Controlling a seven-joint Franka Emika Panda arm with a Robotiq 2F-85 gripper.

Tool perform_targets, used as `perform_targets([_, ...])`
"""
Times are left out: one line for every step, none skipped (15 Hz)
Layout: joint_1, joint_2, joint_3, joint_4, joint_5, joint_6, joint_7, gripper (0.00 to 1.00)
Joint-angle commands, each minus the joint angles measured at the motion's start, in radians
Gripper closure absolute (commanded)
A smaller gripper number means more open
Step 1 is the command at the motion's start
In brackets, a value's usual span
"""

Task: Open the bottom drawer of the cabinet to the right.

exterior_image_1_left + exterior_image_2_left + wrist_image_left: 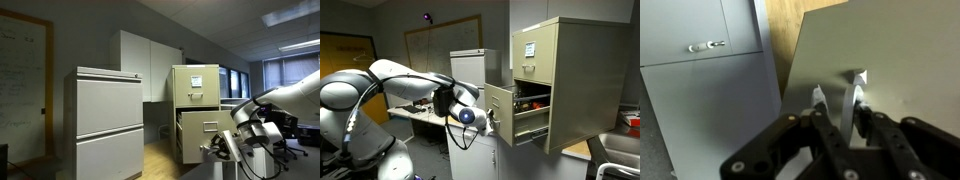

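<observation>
A beige filing cabinet shows in both exterior views [195,85] [575,70]. Its bottom drawer [200,135] [515,112] stands pulled out, with its dark inside showing. My gripper [222,148] [490,120] is at the drawer's front. In the wrist view the two fingers of the gripper [840,95] sit close together around the drawer's silver handle [848,105] on the beige drawer front [900,50]. The right finger presses against the handle.
A wide grey cabinet [105,120] [700,100] stands beside the beige one, with a wooden counter top between them. White wall cabinets [145,65] stand behind. A desk [420,112] and a chair [615,160] are nearby.
</observation>
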Motion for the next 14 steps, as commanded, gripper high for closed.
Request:
perform_targets([0.060,-0.117,-0.026,-0.193,0.047,-0.103,0.001,0.92])
perform_targets([0.057,-0.149,-0.032,-0.225,0.056,-0.126,0.010,0.92])
perform_targets([0.052,-0.179,-0.039,-0.256,0.070,-0.152,0.013,0.92])
perform_targets([0.060,-0.059,-0.051,-0.143,0.111,-0.187,0.005,0.92])
perform_targets([0.056,-0.049,-0.059,-0.144,0.110,-0.213,0.011,0.92])
perform_targets([0.053,-0.045,-0.065,-0.151,0.115,-0.236,0.015,0.92])
perform_targets([0.050,-0.026,-0.074,-0.149,0.113,-0.261,0.017,0.92])
perform_targets([0.047,-0.007,-0.082,-0.143,0.119,-0.291,0.017,0.92])
perform_targets([0.041,0.001,-0.094,-0.142,0.112,-0.317,0.021,0.92])
perform_targets([0.034,0.010,-0.107,-0.142,0.099,-0.342,0.025,0.92])
perform_targets([0.029,0.015,-0.119,-0.142,0.104,-0.372,0.026,0.92])
perform_targets([0.021,0.025,-0.129,-0.142,0.087,-0.397,0.028,0.92])
perform_targets([0.015,0.035,-0.137,-0.142,0.080,-0.418,0.032,0.92])
perform_targets([0.009,0.038,-0.146,-0.141,0.075,-0.441,0.037,0.92])
